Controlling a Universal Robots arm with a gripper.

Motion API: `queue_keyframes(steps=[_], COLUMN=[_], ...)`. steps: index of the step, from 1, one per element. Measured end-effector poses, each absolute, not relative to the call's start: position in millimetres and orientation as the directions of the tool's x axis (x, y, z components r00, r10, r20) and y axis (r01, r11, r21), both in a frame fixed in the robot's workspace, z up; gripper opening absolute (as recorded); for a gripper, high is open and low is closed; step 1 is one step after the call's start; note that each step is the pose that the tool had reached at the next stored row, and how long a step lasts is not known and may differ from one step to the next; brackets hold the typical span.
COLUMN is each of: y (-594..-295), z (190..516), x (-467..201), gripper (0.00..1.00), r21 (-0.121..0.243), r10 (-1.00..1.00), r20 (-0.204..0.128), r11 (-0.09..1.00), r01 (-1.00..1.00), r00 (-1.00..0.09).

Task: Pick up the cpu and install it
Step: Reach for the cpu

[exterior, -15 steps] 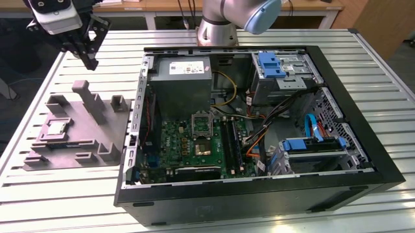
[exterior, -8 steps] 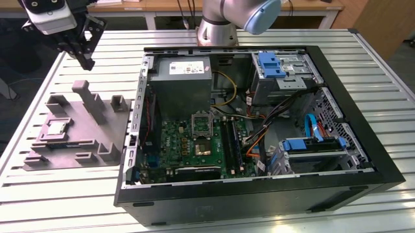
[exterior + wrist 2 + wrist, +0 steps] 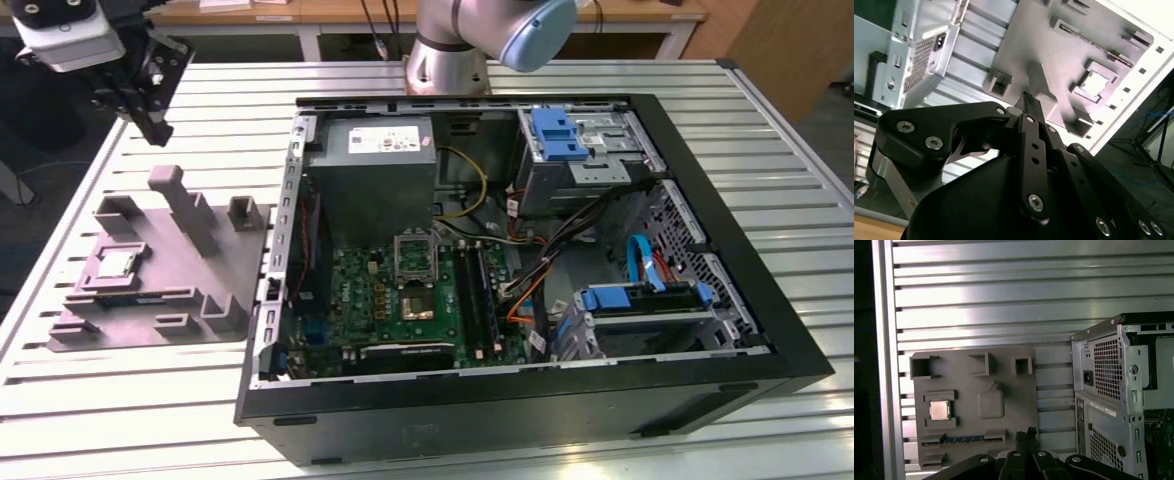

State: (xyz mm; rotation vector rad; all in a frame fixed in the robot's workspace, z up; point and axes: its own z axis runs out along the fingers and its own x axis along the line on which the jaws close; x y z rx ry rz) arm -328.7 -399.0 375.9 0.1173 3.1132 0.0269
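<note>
The hand (image 3: 160, 132) hangs in the air above the slatted metal surface (image 3: 120, 410), at about 12 o'clock from the grey tray (image 3: 214, 275) in the exterior view. Its fingers are pressed together with nothing between them, as both wrist views show (image 3: 1028, 98) (image 3: 1026, 435). It is well apart from the cpu (image 3: 118, 263).

The cpu lies flat in a square pocket on the 9 o'clock side of the tray, its silvery top facing up. Both wrist views show it seated there (image 3: 1095, 83) (image 3: 939, 410). A memory stick (image 3: 134, 298) rests in a slot of the tray just at 6 o'clock from the cpu.

The open computer case (image 3: 534, 425) sits on the surface at 3 o'clock from the tray, just beside it. A green board (image 3: 380, 305) lies inside the case.
</note>
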Motion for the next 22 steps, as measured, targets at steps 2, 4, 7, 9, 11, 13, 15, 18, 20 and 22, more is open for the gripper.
queue_keyframes(steps=[2, 4, 7, 9, 11, 13, 15, 18, 20, 22], y=[-399.0, -399.0, -399.0, -399.0, -399.0, -399.0, -399.0, -399.0, -399.0, -399.0], z=[375.8, 375.7, 375.5, 375.4, 375.2, 375.0, 374.9, 374.7, 374.5, 374.4], x=[-336.2, -343.6, -353.5, -359.2, -365.0, -371.0, -376.7, -385.5, -391.7, -397.9], gripper=[0.11, 0.11, 0.11, 0.11, 0.11, 0.11, 0.11, 0.11, 0.11, 0.11], r21=[0.018, 0.018, 0.018, 0.018, 0.018, 0.018, 0.018, 0.018, 0.018, 0.018], r10=[0.076, 0.076, 0.076, 0.076, 0.076, 0.076, 0.076, 0.076, 0.076, 0.076], r20=[-0.025, -0.025, -0.025, -0.025, -0.025, -0.025, -0.025, -0.025, -0.025, -0.025], r11=[0.997, 0.997, 0.997, 0.997, 0.997, 0.997, 0.997, 0.997, 0.997, 0.997], r01=[0.075, 0.075, 0.075, 0.075, 0.075, 0.075, 0.075, 0.075, 0.075, 0.075], r00=[-0.997, -0.997, -0.997, -0.997, -0.997, -0.997, -0.997, -0.997, -0.997, -0.997])
